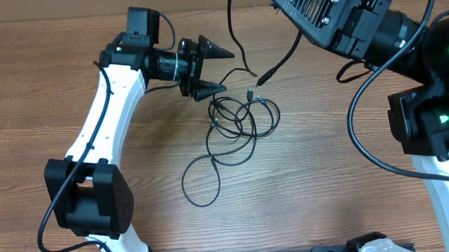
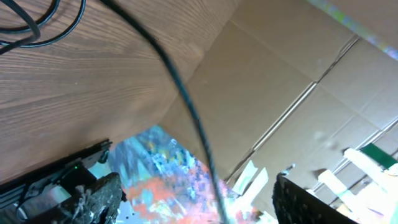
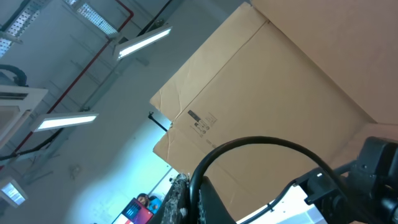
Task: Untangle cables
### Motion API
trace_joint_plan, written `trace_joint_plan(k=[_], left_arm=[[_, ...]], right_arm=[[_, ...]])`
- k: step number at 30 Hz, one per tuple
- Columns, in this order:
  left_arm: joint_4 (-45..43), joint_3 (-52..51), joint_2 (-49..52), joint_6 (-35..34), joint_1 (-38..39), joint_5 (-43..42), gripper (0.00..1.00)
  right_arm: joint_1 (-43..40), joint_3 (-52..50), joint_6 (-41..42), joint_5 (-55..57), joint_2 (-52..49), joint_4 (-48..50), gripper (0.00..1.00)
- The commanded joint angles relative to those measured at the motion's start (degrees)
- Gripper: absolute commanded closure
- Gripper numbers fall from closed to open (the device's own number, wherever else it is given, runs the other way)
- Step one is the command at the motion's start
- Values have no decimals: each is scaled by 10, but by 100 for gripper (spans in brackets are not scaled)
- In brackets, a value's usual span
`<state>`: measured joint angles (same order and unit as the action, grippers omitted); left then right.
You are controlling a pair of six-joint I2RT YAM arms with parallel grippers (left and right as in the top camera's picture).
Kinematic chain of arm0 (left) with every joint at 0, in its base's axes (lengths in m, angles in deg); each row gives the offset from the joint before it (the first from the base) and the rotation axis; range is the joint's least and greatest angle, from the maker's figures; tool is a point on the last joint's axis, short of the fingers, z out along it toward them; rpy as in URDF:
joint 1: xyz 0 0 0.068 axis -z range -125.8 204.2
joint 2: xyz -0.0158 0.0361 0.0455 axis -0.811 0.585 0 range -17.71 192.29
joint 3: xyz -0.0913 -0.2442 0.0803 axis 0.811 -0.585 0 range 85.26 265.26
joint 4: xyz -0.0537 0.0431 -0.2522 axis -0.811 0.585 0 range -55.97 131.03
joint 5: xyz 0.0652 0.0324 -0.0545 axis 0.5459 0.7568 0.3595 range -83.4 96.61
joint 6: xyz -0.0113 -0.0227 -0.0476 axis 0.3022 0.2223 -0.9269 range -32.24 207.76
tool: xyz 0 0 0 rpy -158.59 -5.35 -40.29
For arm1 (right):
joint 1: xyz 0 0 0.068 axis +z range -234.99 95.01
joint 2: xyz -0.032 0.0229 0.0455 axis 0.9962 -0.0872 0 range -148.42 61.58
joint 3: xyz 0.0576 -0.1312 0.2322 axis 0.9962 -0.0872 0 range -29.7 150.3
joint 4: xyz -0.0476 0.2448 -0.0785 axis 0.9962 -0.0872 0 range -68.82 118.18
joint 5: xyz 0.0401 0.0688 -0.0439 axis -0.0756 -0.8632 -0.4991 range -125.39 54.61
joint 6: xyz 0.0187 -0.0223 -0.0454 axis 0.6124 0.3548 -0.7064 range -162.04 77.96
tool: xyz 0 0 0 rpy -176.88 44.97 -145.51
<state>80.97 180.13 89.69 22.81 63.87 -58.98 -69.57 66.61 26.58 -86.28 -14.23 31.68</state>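
Observation:
The thin black cables (image 1: pixel 236 124) lie in loose tangled loops on the wooden table, with one long loop trailing toward the front left (image 1: pixel 199 179). Small plug ends (image 1: pixel 252 91) sit at the bundle's far side. One strand with a plug (image 1: pixel 264 78) rises toward my raised right wrist (image 1: pixel 314 14), which hides its fingers from overhead. In the right wrist view my right gripper (image 3: pixel 186 190) is shut on a black cable (image 3: pixel 249 142) that arches over it. My left gripper (image 1: pixel 210 69) is open, just left of the bundle. A cable (image 2: pixel 186 106) crosses between its fingers (image 2: pixel 193 208).
Thick black robot wires (image 1: pixel 357 129) hang by the right arm base (image 1: pixel 434 122). The left arm base (image 1: pixel 85 198) stands front left. A cardboard wall (image 2: pixel 280 81) lies beyond the table's far edge and also shows in the right wrist view (image 3: pixel 298 81).

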Motion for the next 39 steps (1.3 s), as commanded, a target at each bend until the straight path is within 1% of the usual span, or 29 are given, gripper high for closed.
trace_joint_plan(k=[1,3,4,6,9,12,14,16,20,21,22,24,26,29,33,34,36,39], left_arm=[[5,7,2,15,29,34,23],[10,7,2,6,42,82,28],[13,7,2,-3,49,109,28],[11,7,2,-28,61,142,20],[5,7,2,-65,66,168,18],[3,7,2,-77,66,214,20],[3,7,2,-77,66,234,26],[3,7,2,-77,68,239,30],[-13,7,3,-80,72,247,45],[-15,7,3,-80,73,247,47],[-16,7,3,-80,75,247,47],[-15,7,3,-85,79,247,43],[-16,7,3,-93,82,247,42],[-17,7,3,-137,87,245,43],[-28,7,3,-144,91,245,43],[-29,7,3,-144,91,245,44],[-29,7,3,-144,91,245,51],[-28,7,3,-144,91,245,60]], right_arm=[[3,9,0,11,5,3,96],[3,9,0,11,5,3,96],[3,9,0,11,5,3,96],[3,9,0,10,5,3,96],[3,9,0,6,5,2,96],[3,9,0,5,5,-15,96],[3,9,0,6,5,-28,96],[3,9,0,6,3,-38,96],[3,9,0,6,0,-38,96],[3,9,0,6,0,-38,96],[3,9,0,7,0,-38,96],[3,9,0,9,-1,-38,96],[3,9,0,9,-1,-37,96],[3,9,4,9,-1,-27,96],[3,9,6,4,-1,-8,96],[3,9,7,4,-1,-6,96],[3,9,6,2,-1,-6,96],[3,9,6,2,-1,-8,96]])
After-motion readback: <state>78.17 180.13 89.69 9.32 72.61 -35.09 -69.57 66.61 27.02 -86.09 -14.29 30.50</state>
